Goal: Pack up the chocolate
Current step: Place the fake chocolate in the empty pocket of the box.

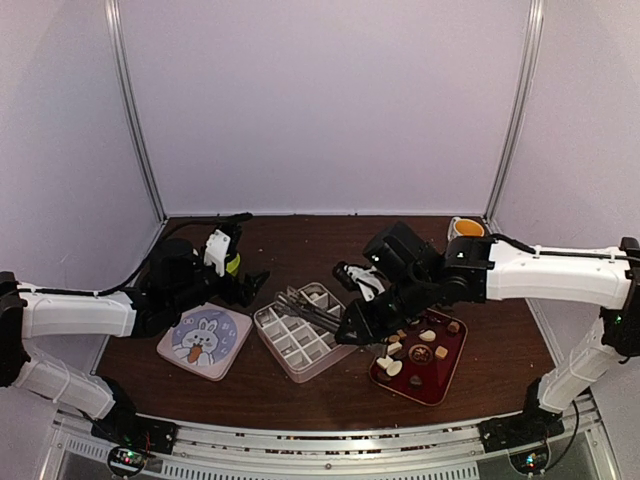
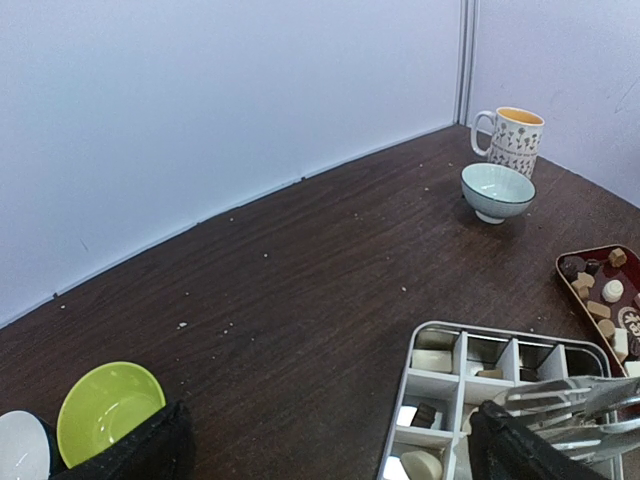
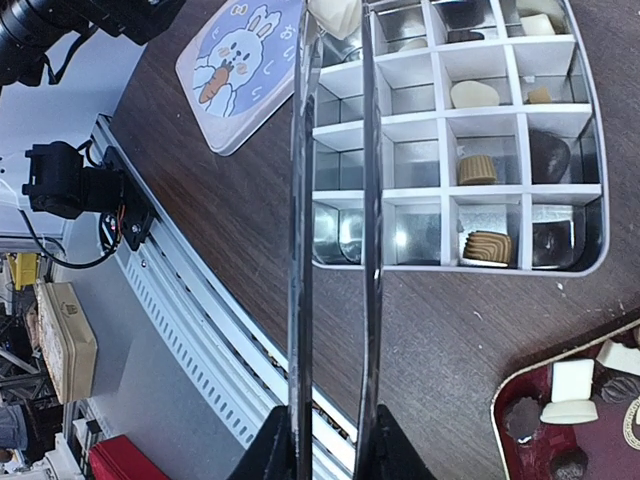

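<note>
One chocolate (image 3: pixel 335 15) at 12 o'clock, pinched in tongs (image 3: pixel 368 250) w/ right end effector (image 3: pixel 330 440) clamping them. Squeeze evenly; release low into an empty box (image 3: pixel 415 195) cell.

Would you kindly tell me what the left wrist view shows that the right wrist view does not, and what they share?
Only the left wrist view shows the mug, the pale bowl and the green bowl. Only the right wrist view shows the bunny-print lid and the metal rail along the near edge. Both show the divided tin partly filled with chocolate, the red tray of loose pieces, and the tongs.
</note>
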Available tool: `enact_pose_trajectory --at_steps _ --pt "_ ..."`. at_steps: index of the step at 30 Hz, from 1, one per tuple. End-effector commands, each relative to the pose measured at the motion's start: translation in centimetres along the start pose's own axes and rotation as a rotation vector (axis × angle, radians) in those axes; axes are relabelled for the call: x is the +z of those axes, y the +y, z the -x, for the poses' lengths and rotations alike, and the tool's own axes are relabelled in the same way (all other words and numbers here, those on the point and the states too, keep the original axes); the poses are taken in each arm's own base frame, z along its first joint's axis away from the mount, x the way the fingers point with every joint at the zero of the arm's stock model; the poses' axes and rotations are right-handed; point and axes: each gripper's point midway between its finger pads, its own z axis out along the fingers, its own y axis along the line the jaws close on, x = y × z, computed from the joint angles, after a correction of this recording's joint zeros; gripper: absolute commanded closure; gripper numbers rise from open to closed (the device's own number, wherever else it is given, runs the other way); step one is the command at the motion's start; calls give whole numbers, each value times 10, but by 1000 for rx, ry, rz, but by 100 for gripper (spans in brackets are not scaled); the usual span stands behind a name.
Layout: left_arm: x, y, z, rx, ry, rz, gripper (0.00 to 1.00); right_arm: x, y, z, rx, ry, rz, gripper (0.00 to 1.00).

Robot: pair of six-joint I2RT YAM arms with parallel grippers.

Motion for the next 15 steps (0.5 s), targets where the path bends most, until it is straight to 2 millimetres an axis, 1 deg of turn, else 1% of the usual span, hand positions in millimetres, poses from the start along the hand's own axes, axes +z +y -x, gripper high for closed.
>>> enact_pose_trajectory --at_steps 1,6,15 --pt "1 -3 16 6 -47 -12 2 7 22 18 -52 -36 52 79" --pt "1 -3 17 4 -48 -12 2 22 24 17 -58 -14 52 79" --pt "1 -3 16 4 -47 -12 2 40 19 21 -63 -6 33 78"
